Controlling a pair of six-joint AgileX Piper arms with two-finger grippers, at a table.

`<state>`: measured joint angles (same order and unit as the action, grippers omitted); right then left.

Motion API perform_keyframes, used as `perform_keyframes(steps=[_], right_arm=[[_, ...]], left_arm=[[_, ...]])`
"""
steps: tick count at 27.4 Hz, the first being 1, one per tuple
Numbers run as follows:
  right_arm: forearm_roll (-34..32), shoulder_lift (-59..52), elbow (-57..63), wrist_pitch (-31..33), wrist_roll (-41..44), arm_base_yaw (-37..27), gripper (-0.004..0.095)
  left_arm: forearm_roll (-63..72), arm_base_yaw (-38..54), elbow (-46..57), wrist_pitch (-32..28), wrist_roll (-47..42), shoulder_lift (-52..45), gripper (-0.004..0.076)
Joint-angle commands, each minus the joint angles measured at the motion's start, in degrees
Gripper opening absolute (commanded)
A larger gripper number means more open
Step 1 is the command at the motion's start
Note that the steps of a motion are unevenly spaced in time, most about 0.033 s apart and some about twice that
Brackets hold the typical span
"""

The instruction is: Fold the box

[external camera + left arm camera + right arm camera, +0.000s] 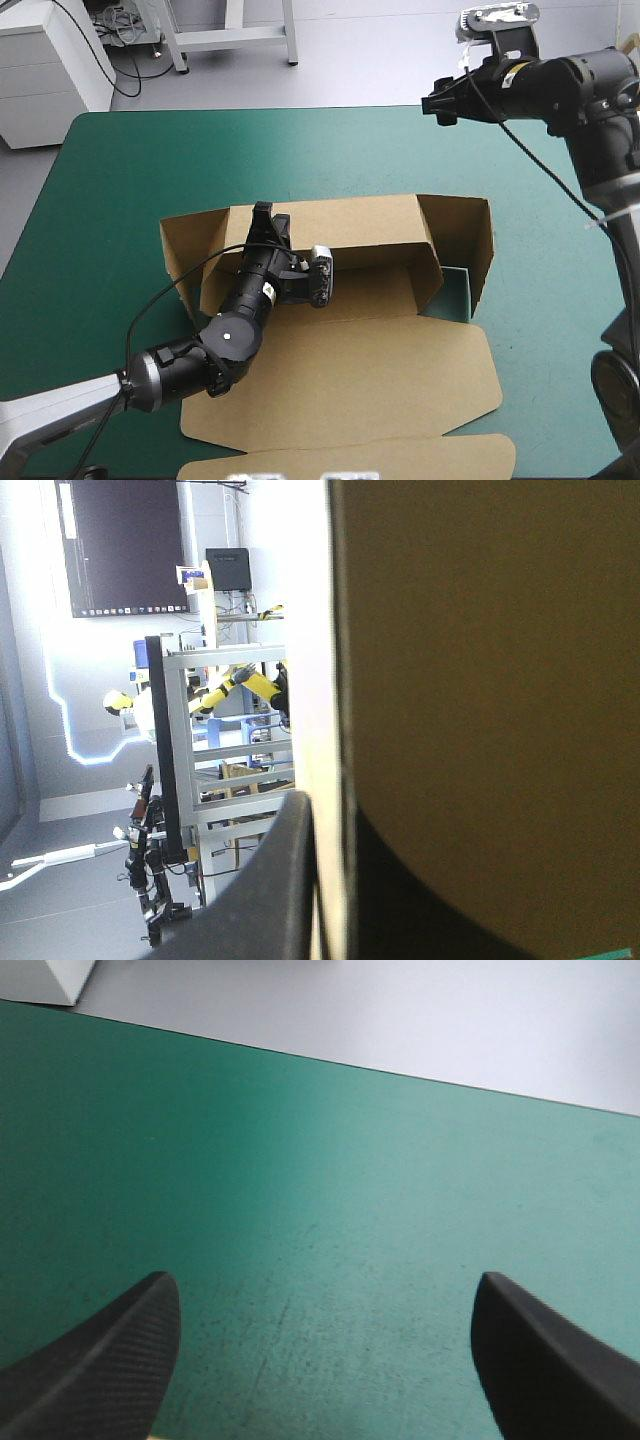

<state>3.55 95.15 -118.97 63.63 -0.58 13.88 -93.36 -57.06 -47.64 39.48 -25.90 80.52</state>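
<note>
Teal-green cover (100, 200) lies smooth and matte over the whole table, and the box (380, 380) sits near its middle: plain brown board, dull, with pale cut edges. Its broad lid panel lies flat toward the near edge. The far wall and the right-hand wall stand raised, and a slanted flap leans inward at the right corner.

From where I stand, the left arm reaches in low from the near-left corner, bent at the elbow, across the flat panel. The left gripper (265, 215) pinches the top edge of the far wall near its left end, the black fingers (270, 880) pressed either side of the board.

The right gripper (325, 1280) hangs high over the far right of the table, fingers spread wide, with bare cover beneath.
</note>
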Motion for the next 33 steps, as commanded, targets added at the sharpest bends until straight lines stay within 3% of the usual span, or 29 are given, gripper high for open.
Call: perform_keyframes(steps=[1,10,17,33], right_arm=[[8.27,2.33,-4.08,-2.75,-2.78,-4.84,0.0738],[8.8,11.3,-4.25,5.07,-3.75,-8.34,0.0738],[10.27,12.95,-1.3,5.35,-3.91,-8.34,0.0738],[11.03,1.85,18.05,5.35,-10.66,-8.34,0.0738]], left_arm=[[2.15,-0.8,-0.23,-4.08,-1.0,-0.39,-0.001],[2.15,-0.8,-0.23,-4.07,-1.03,-0.39,-0.001],[2.49,-0.8,-0.23,-3.7,-1.48,-0.39,-0.001],[2.49,-0.8,-0.23,-3.18,-1.48,-0.29,-0.001]])
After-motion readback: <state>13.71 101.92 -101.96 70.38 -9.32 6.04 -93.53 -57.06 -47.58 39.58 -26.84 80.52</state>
